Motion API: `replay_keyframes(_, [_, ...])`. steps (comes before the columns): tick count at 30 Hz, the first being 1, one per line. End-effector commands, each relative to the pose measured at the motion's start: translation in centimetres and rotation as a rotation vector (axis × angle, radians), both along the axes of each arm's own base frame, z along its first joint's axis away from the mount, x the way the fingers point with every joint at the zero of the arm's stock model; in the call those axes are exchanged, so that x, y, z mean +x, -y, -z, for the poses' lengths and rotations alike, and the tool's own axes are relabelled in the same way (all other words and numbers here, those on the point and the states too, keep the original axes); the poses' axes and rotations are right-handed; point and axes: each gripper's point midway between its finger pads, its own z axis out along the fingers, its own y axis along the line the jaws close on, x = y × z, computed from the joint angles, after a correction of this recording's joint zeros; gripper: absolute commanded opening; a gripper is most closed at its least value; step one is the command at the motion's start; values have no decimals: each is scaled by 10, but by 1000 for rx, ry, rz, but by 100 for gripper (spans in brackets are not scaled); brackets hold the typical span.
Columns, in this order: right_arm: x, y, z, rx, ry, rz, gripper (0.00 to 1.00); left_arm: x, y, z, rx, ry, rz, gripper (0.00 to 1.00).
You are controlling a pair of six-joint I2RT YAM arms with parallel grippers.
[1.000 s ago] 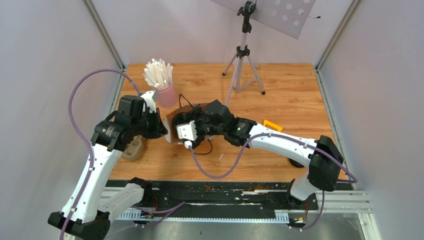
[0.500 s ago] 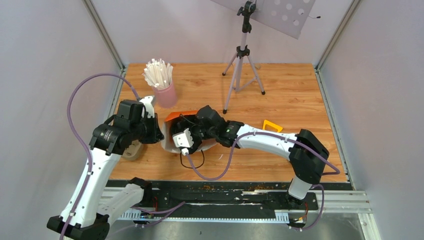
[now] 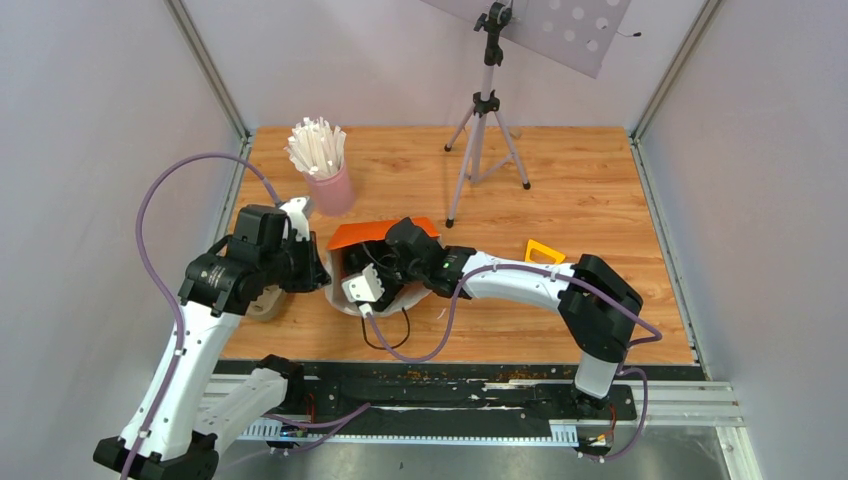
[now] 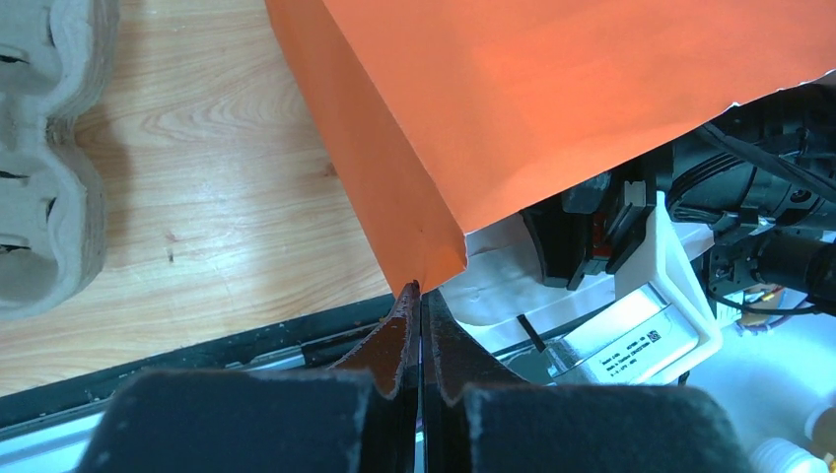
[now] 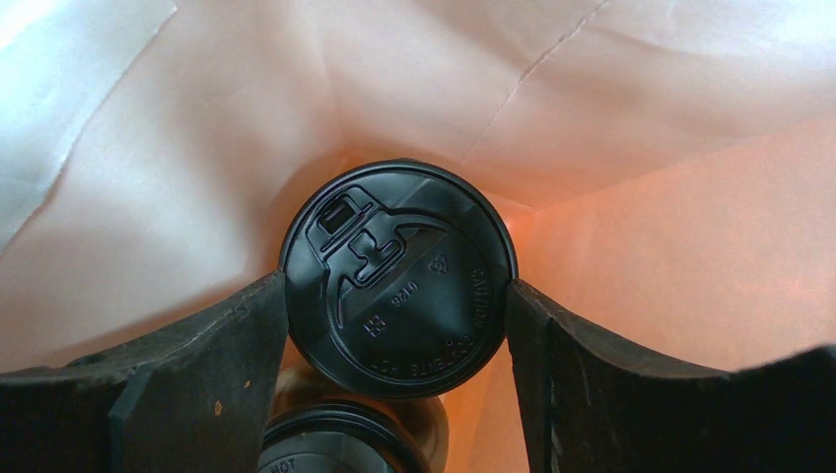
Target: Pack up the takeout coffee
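In the right wrist view, a takeout coffee with a black round lid [image 5: 399, 281] sits inside an orange paper bag [image 5: 690, 246]. My right gripper [image 5: 396, 290] is shut on it, one finger pressed to each side of the lid. A second lidded cup [image 5: 335, 443] sits just below it in the bag. In the top view the bag [image 3: 385, 232] lies on the table with my right wrist reaching into its mouth. My left gripper [image 4: 421, 296] is shut on the bag's corner [image 4: 434, 266], and it stays at the bag's left side [image 3: 322, 272].
A pink cup of white sticks [image 3: 333, 190] stands behind the bag. A grey-brown pulp cup tray [image 3: 265, 300] lies left of it under my left arm. A tripod [image 3: 482, 130] stands at the back. A small yellow piece [image 3: 545, 250] lies to the right.
My right arm has pushed down, carrying the cup deeper into the bag. The bag's orange top has lifted and shifted. My left gripper kept its hold and drew slightly nearer.
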Motion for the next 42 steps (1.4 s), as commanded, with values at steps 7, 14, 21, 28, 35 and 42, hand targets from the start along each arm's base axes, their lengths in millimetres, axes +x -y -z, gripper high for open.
replay_keyframes(7, [3, -11, -5, 23, 42, -29, 63, -3, 6, -2, -46, 13, 20, 0])
replay_keyframes(14, [5, -16, -4, 21, 45, -33, 64, -5, 7, -1, -46, 5, 28, 0])
replay_keyframes(21, [-10, -23, -36, 123, 18, -84, 64, -6, 4, 3, -23, -4, 28, 0])
replay_keyframes(28, [-11, -26, -26, 148, -15, -74, 64, -7, 0, 3, -1, -18, 23, 0])
replay_keyframes(35, [4, -23, -1, 106, -3, -14, 66, -10, -4, 4, 22, -41, 17, 0])
replay_keyframes(42, [12, -20, 7, 63, 2, 16, 66, -7, -2, -1, 14, -35, 14, 0])
